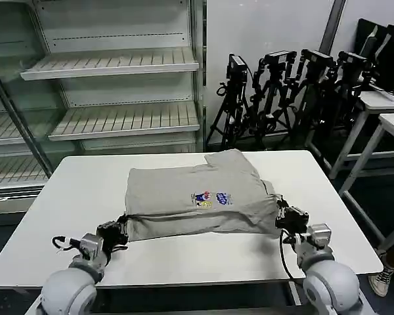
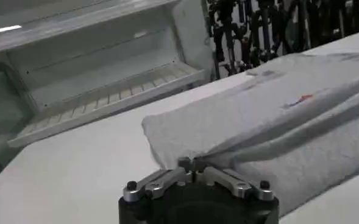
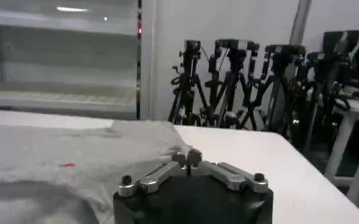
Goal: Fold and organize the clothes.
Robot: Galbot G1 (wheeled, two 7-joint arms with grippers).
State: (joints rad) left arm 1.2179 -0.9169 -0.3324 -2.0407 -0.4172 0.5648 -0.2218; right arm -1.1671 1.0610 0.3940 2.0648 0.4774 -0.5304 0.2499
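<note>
Grey T-shirt (image 1: pixel 197 197) is laid partly folded on the white worktop (image 1: pixel 85 190), chest print (image 1: pixel 211 198) facing up, one sleeve turned toward the far edge. Left hand (image 1: pixel 121 231) is clamped on the shirt's near left corner, fingers together on the fabric. Right hand (image 1: pixel 284 215) is closed on the near right corner, cloth bunched at the fingertips

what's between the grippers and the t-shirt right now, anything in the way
Nothing visible. The left gripper is at the grey T-shirt's near left corner and the right gripper at its near right corner, both shut on the fabric. The white table around it holds nothing else.
</note>
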